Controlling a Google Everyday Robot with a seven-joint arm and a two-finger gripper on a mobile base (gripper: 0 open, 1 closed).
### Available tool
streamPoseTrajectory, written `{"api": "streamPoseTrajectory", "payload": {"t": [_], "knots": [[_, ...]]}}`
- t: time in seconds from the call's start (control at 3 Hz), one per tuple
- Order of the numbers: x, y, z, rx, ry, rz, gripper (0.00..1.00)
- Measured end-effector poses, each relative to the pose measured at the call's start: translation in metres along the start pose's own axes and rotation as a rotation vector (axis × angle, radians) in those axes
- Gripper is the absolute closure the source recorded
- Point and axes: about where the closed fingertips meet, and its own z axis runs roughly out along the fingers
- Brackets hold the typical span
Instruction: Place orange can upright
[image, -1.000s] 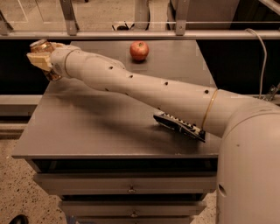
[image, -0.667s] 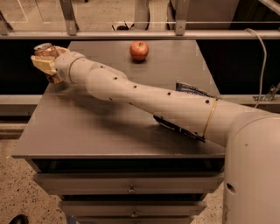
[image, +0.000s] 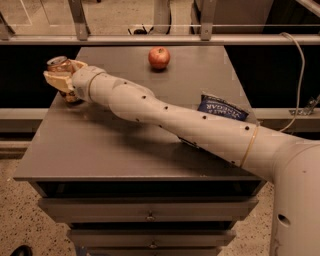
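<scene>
Orange-gold metal drink can (image: 59, 64): shiny, silver top rim glints. Cream plastic pincer (image: 62, 77) at the far-left edge of the surface, clamped round the can, matt finish. Smooth off-white plastic arm (image: 165, 112), satin sheen. Grey surface (image: 100, 150): matt, smooth. Round red apple (image: 159, 57): waxy gloss. Dark blue chip bag (image: 220, 107): glossy, crinkled.

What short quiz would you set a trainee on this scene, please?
1. True or false: the can held in the pincer is upright.
2. Which thing lies on the right side of the table? A apple; B chip bag; C can.
3. Fill in: the pincer is at the table's ____ edge.
Key: 1 true; 2 B; 3 left.
</scene>
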Motion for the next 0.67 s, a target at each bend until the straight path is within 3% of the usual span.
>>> {"api": "streamPoseTrajectory", "payload": {"t": [0.67], "knots": [[0.0051, -0.0008, -0.0067, -0.016, 0.025, 0.002, 0.51]]}}
